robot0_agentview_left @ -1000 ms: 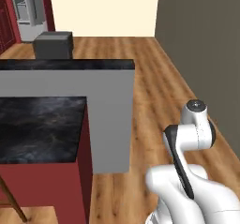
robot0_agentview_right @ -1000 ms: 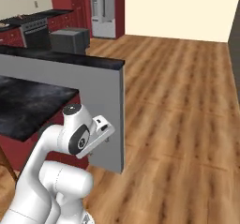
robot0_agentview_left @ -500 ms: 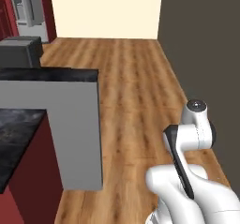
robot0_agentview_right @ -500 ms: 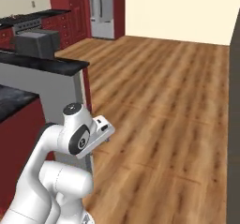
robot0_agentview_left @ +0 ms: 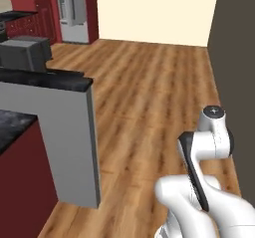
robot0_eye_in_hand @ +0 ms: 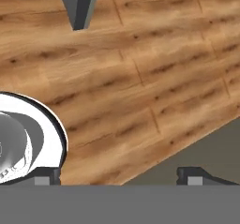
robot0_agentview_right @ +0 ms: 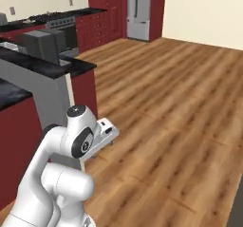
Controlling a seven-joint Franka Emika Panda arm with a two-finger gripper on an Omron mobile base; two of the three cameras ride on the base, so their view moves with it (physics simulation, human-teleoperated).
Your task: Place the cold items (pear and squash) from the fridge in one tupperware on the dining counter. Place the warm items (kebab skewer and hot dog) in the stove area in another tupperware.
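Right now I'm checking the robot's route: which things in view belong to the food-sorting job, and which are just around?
Job:
- fridge, closed, at the far wall
- dining counter, black top on dark red base
- gripper, open, empty, facing the floor

Just around:
- dark grey box on the counter's back wall
- stove
- wood floor

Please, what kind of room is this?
Most likely a home kitchen: a fridge and a stove stand among dark red cabinets, and a black-topped counter rises from the wooden floor.
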